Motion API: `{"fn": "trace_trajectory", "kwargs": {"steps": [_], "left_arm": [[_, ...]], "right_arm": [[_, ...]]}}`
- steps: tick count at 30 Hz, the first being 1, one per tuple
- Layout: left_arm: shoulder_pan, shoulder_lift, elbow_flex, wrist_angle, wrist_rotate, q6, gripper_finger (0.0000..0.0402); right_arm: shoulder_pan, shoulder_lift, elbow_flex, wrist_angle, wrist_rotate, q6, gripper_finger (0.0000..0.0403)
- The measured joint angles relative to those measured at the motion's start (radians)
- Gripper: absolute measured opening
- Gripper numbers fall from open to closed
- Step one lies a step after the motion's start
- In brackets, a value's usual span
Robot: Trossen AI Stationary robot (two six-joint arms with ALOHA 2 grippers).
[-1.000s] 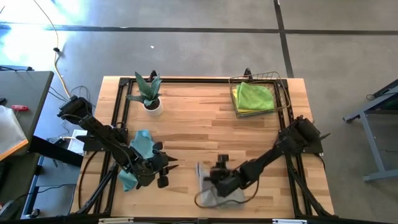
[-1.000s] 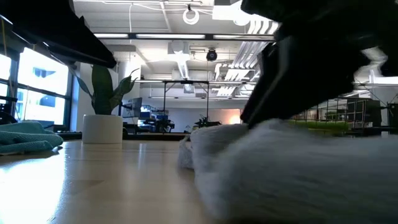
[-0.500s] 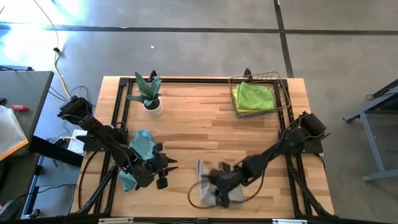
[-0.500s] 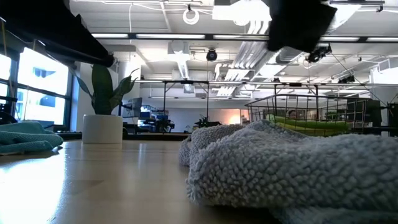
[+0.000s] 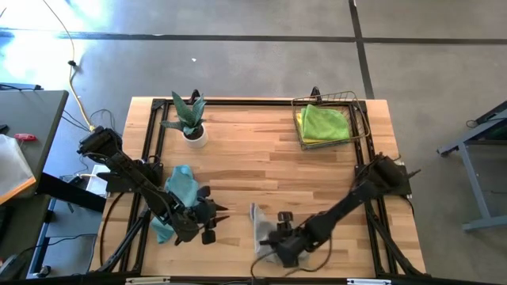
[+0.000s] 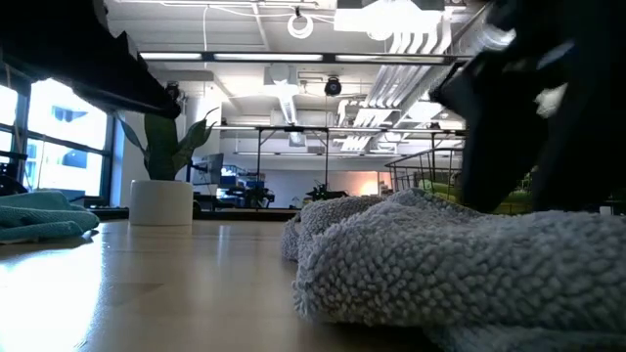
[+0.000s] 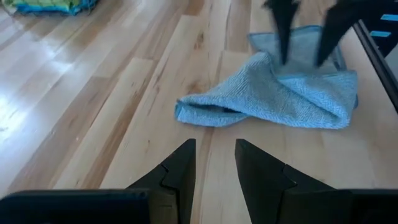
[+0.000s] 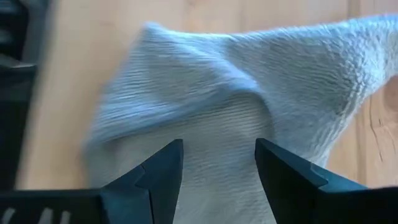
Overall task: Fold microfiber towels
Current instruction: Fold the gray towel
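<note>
A grey towel lies crumpled near the table's front edge, its raised folds showing in the low view. My right gripper stands open right over it, fingers pointing down at the cloth. My left gripper is open with nothing between its fingers, to the left of the grey towel. A teal towel lies bunched on the table beside the left arm. A lime green towel lies on a yellow one in the wire basket. My right gripper's open fingers come down from above onto the grey towel's raised top. I cannot tell whether their tips touch the cloth. The towel lies slack on the table.
A copper wire basket stands at the back right corner. A potted plant stands at the back left. Bare wood lies across the middle of the table. A black frame runs along the table's edges.
My right gripper has moved toward the table's near edge over the grey towel, first rising off it and then coming down again. The towel lies much as before.
</note>
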Motion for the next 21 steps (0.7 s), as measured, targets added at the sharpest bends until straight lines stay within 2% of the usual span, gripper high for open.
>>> {"fn": "trace_trajectory", "kwargs": {"steps": [7, 16, 21], "left_arm": [[0.000, -0.002, 0.000, 0.075, 0.008, 0.105, 0.0103], [0.000, -0.002, 0.000, 0.096, 0.010, 0.149, 0.0103], [0.000, -0.002, 0.000, 0.086, 0.010, 0.149, 0.0103]], "right_arm": [[-0.109, 0.058, 0.002, -0.012, -0.050, -0.008, 0.0193], [-0.295, 0.059, 0.002, 0.004, -0.049, -0.276, 0.0193], [-0.407, 0.061, 0.001, 0.026, -0.022, -0.347, 0.0193]]}}
